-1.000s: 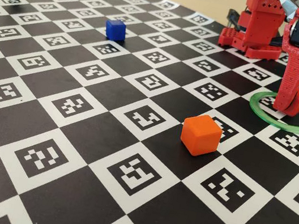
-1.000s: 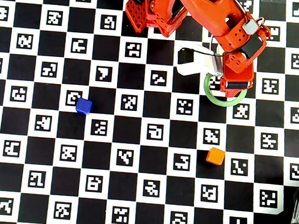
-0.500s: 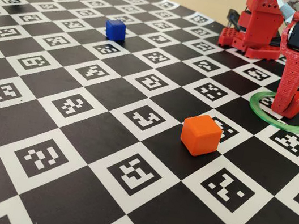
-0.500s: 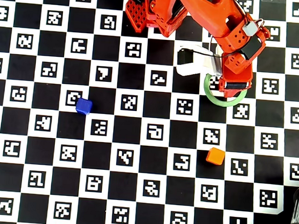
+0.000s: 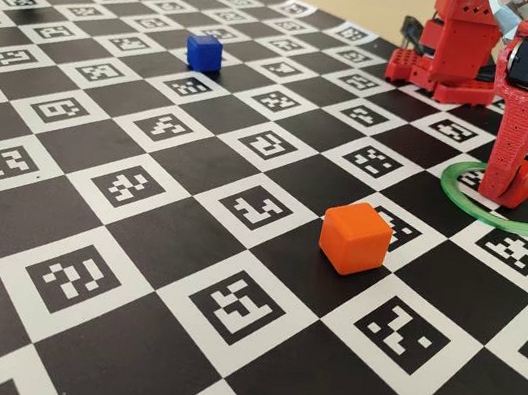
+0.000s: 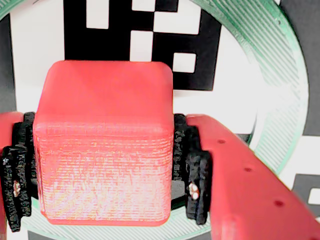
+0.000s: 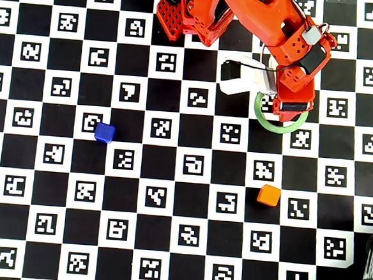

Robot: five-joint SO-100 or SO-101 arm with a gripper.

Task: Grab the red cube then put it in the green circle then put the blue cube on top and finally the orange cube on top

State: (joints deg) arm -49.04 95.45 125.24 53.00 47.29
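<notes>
Red plastic fills your wrist view: the red cube sits pinched between the black pads of the hand, one pad against each side face, with no gap showing. Behind it you can see the green circle curving around a white marker square, so the cube is inside the ring's open centre.

In the fixed view the hand stands near-vertical with its tip down inside the green circle. Against the frames from a second ago, the hand has barely changed, at most lowering slightly; over the last half second almost nothing has moved. You can read that as the descent being finished, though whether the cube's underside actually touches the tabletop cannot be told from these views.

That puts you at the release of the first step. Spreading the hand and lifting straight up should leave the cube centred; dragging sideways risks nudging it or the thin ring.

Outward from there, in the overhead view the orange cube lies at about 6 o'clock from the green circle, fairly near. The blue cube is well apart at roughly 9 o'clock, across the checkered tabletop. Both are untouched, and blue comes next.
</notes>
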